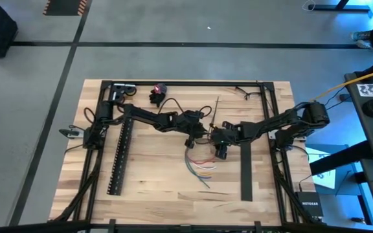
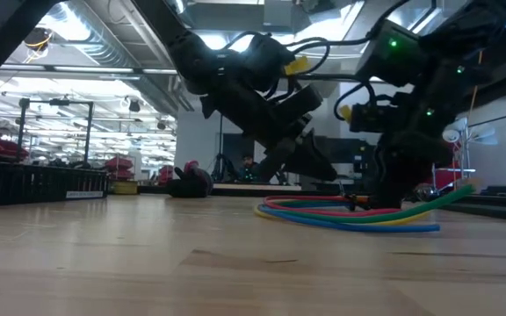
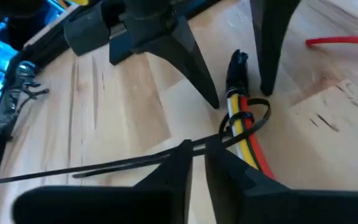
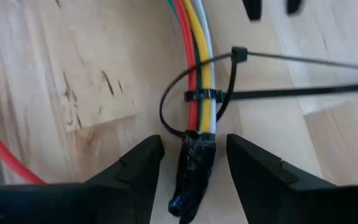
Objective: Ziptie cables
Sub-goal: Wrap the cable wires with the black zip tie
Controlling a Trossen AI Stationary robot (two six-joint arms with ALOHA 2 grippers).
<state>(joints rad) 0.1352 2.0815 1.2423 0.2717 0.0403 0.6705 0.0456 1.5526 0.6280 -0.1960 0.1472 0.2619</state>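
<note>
Cables (image 4: 199, 74): white, red, green and yellow wires joined at a black taped end, lying mid-table between both arms. Right gripper (image 4: 194, 163): fingers parted, straddling the black end without clamping it. One zip tie (image 4: 204, 95) already cinched around the bundle; a second zip tie (image 4: 185, 93) loops loosely around it, tail running off sideways. Left gripper (image 3: 197, 163): fingers nearly closed on that tail (image 3: 104, 165). Risk, as judged: with the bundle unclamped, pulling the tail may drag the cables along, or the thin strip may slip from the fingers. Slotted bar (image 1: 120, 155) further left. Box (image 1: 309, 208) at table edge, lettering reads NETGEAR.
</note>
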